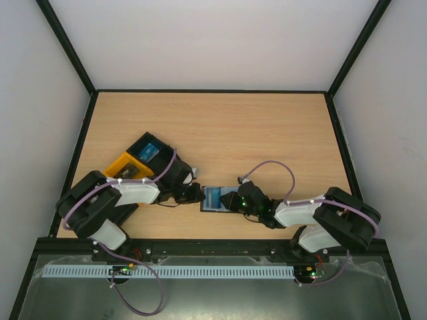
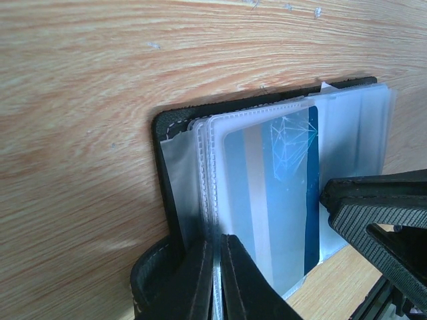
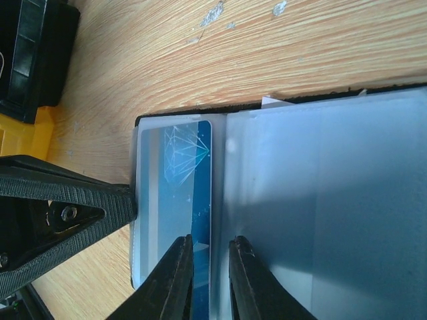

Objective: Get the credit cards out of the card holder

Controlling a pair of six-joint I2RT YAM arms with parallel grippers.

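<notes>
Top camera overhead; both wrist cameras — close — share card holder [image 2: 353,133] [image 3: 320,200].

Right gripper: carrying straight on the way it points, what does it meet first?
Right gripper would likely first meet the clear plastic sleeve over the blue diamond-printed card; depth is unclear.

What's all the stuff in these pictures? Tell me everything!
table: one, pale wood, under everything
tray: one, black and orange, left side
blue flat thing: one, maybe a card, in the tray
card holder: one, black with clear sleeves, open, middle front
blue card: one, inside a sleeve
left gripper: black, pinching the holder's sleeves
right gripper: black, jaws slightly apart over the card's edge
</notes>
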